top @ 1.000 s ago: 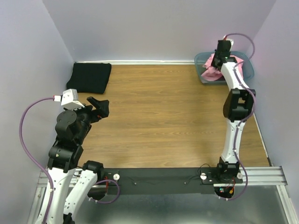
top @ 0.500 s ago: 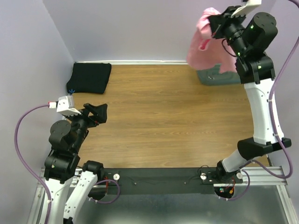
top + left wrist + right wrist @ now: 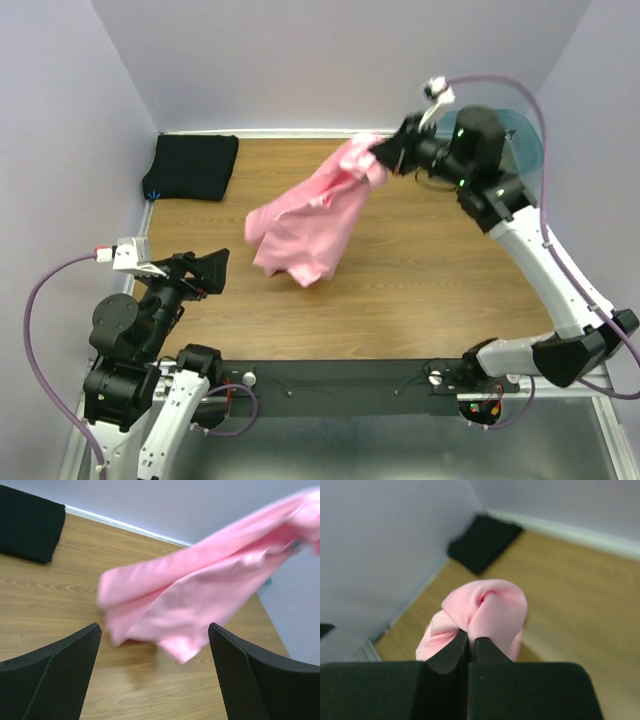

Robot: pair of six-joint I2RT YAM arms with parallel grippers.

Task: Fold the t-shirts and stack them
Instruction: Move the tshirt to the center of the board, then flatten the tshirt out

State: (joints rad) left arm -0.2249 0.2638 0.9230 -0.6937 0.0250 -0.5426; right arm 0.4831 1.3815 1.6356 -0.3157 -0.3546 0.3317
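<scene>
The left gripper (image 3: 208, 268) waits near the front-left edge, jaws spread wide and empty. A second ago the pink t-shirt (image 3: 305, 220) lay in the blue-green bin (image 3: 525, 135). It now hangs over the centre of the table (image 3: 430, 280), bunched and unfolded. The right gripper (image 3: 385, 155) pinches one bunched edge. The black t-shirt (image 3: 195, 165) lies folded in the far-left corner. Retrieval appears complete; spreading the shirt flat likely comes next.

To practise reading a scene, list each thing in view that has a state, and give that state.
pink t-shirt: unfolded, hanging from the right gripper
black t-shirt: folded, lying in the far left corner
left gripper: open, empty
right gripper: shut on the pink t-shirt
bin: far right corner, mostly hidden
</scene>
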